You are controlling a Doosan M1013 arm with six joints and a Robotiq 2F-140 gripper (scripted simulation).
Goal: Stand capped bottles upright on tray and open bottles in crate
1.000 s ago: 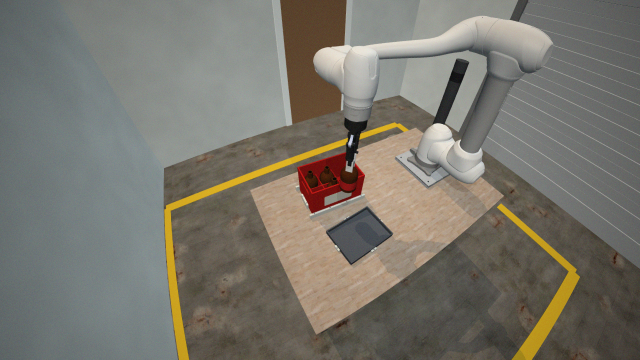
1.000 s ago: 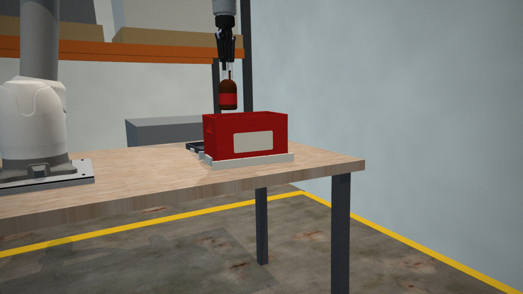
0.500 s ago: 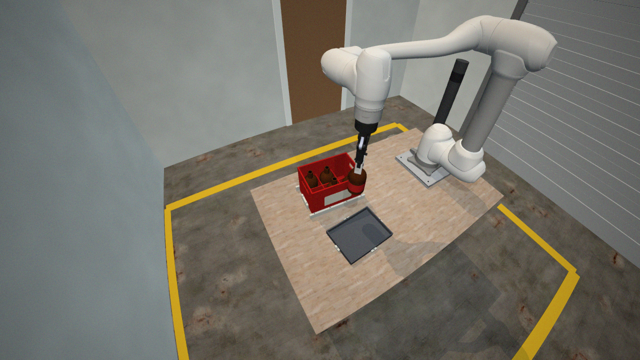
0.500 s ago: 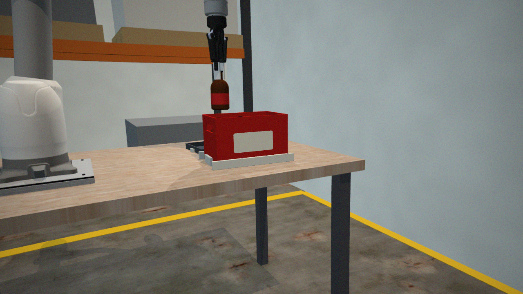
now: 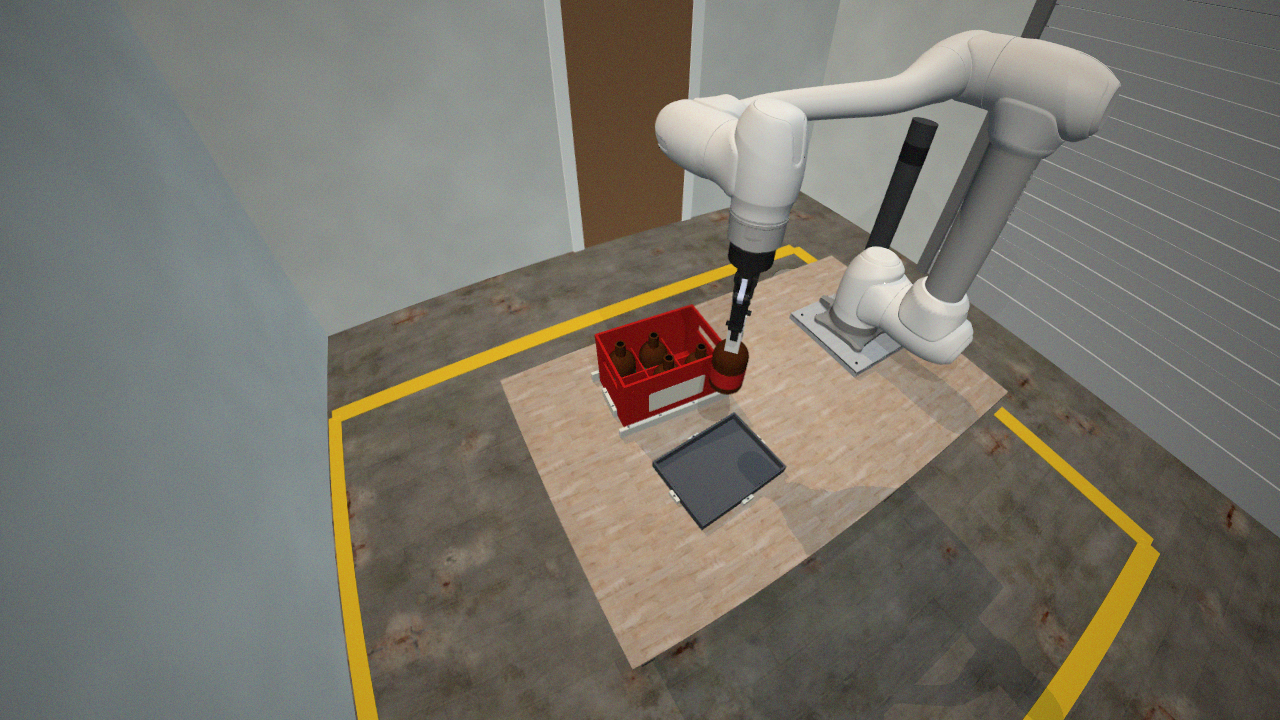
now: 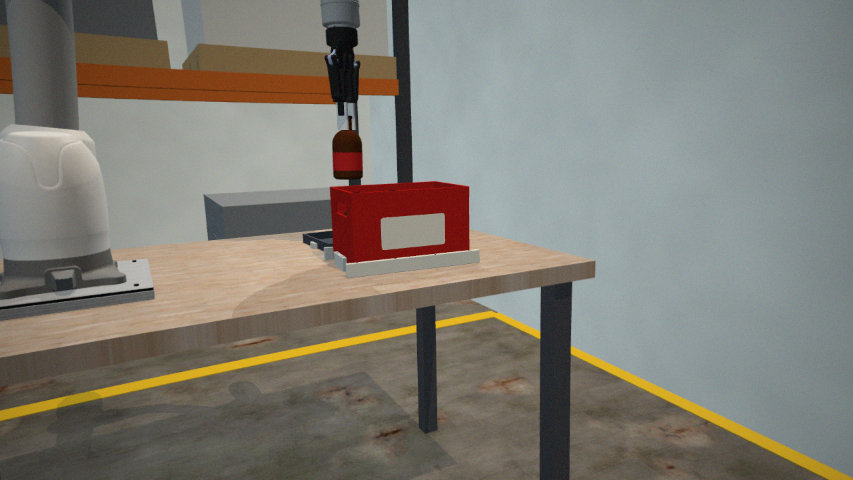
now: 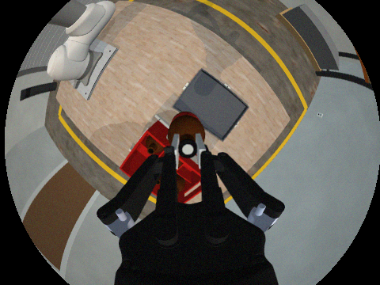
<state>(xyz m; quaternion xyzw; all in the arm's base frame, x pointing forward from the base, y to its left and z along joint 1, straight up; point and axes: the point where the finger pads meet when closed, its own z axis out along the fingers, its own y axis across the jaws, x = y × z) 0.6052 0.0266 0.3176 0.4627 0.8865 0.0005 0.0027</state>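
My gripper [image 5: 733, 338] is shut on the neck of a brown capped bottle [image 5: 729, 365] with a red label. It hangs upright in the air beside the near right corner of the red crate [image 5: 653, 368], above rim height, as the exterior view shows [image 6: 346, 155]. In the wrist view the white cap [image 7: 187, 149] sits between my fingers. Several brown bottles [image 5: 651, 351] stand in the crate's compartments. The dark grey tray [image 5: 718, 468] lies flat on the table in front of the crate, with nothing on it.
The crate sits in a white base frame [image 6: 411, 263] near the table's far edge. The robot base [image 5: 881, 308] stands at the back right of the wooden table. A dark post [image 5: 902, 182] rises behind it.
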